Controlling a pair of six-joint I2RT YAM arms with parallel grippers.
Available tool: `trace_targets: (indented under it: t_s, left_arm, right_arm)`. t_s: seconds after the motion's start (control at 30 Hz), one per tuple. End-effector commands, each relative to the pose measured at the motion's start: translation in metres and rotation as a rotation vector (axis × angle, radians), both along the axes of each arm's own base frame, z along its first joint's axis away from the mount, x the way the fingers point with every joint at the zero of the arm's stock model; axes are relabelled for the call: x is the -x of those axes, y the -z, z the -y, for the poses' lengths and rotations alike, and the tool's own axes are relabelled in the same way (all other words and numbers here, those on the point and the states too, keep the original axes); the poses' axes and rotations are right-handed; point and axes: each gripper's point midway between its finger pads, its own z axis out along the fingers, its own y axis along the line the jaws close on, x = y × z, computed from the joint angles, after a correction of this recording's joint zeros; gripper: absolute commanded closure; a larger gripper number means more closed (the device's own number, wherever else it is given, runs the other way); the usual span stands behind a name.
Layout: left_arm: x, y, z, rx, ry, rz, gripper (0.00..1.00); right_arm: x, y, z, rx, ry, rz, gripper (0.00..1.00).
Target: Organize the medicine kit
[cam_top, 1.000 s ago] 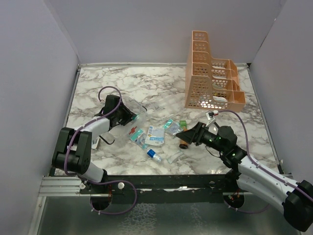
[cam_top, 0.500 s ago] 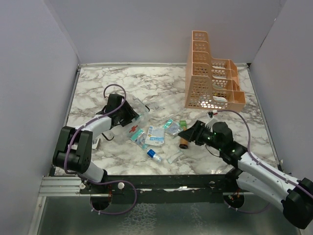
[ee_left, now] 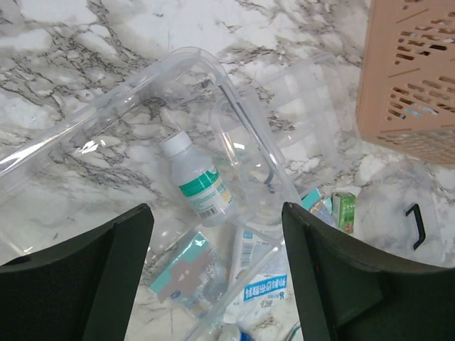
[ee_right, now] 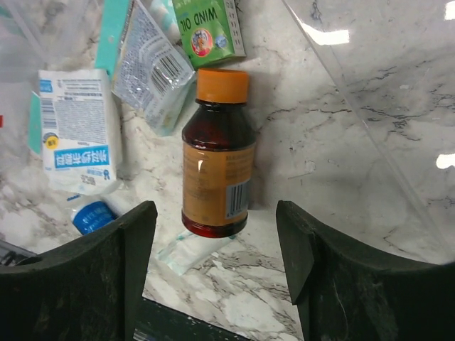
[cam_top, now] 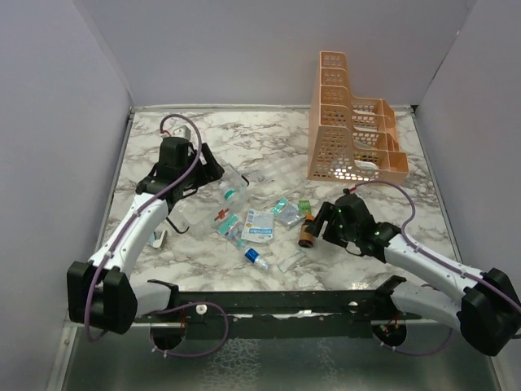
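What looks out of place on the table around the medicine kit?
Most medicines lie loose outside the medicine kit: an amber bottle on its side, packets and a small green box scattered on the marble table. Only a white bottle seems to lie inside it.

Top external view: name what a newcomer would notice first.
The tall orange rack at the far right of the table stands out first. Then the scatter of packets at centre, where a brown bottle with an orange cap lies under the open right gripper. Left of that, a white bottle shows through the clear medicine kit.
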Motion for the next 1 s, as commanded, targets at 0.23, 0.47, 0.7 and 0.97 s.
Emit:
trace_targets:
  t_s: [0.23, 0.47, 0.7, 0.97]
  left_arm:
    - [0.051, -0.036, 0.031, 0.071, 0.324, 0.214, 0.05]
    - [0.059, -0.054, 0.037, 0.117, 0.355, 0.292, 0.03]
    - [0.06, -0.055, 0.039, 0.125, 0.368, 0.296, 0.03]
    - [0.063, -0.064, 0.044, 0.14, 0.407, 0.349, 0.02]
  right_arm:
    - [0.008, 0.019, -0.022, 0.007, -0.161, -0.079, 0.37]
    - [0.01, 0.026, -0.028, -0.019, -0.189, -0.077, 0.41]
    - [0.005, 0.033, -0.032, -0.007, -0.231, -0.046, 0.44]
    - [-0.006, 0.04, -0.024, 0.031, -0.172, -0.009, 0.66]
